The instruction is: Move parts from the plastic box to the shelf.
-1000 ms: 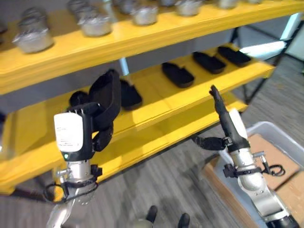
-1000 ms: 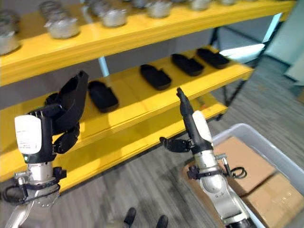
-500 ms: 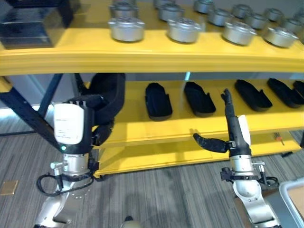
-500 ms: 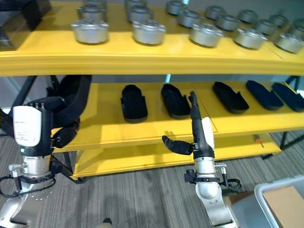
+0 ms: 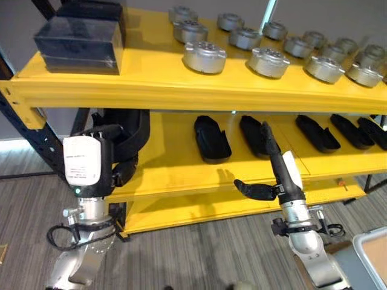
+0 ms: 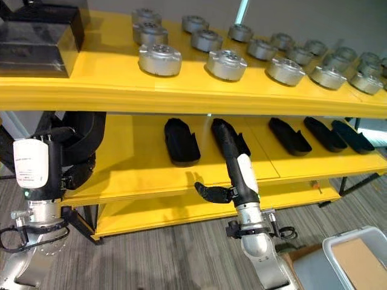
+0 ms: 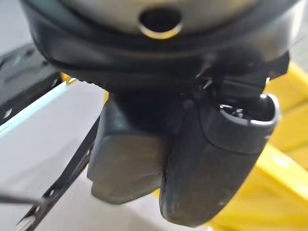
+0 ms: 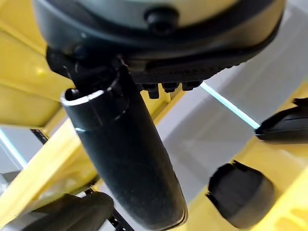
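Observation:
My left hand (image 5: 91,166) is raised at the left, shut on a black elongated part (image 5: 134,128) that stands upright in front of the yellow shelf's middle level (image 5: 175,169). The same part shows against my left hand's thumb (image 7: 216,163) as a dark block (image 7: 127,163). My right hand (image 5: 279,169) is held up before the shelf, open, fingers straight and thumb out to the side, holding nothing. Several like black parts (image 5: 211,138) lie in a row on the middle level. A corner of the grey plastic box (image 6: 357,254) is at the lower right.
The shelf's top level (image 5: 151,87) carries several round silver metal parts (image 5: 204,57) and a black box (image 5: 78,42) at its left end. A lower yellow level (image 5: 193,208) runs beneath. Dark shelf posts (image 5: 33,142) stand at the left. Grey floor lies in front.
The camera has swung round to face the shelf squarely, so the whole picture shifted and the plastic box slid to the lower right corner. Both hands keep their poses; the left still holds the part.

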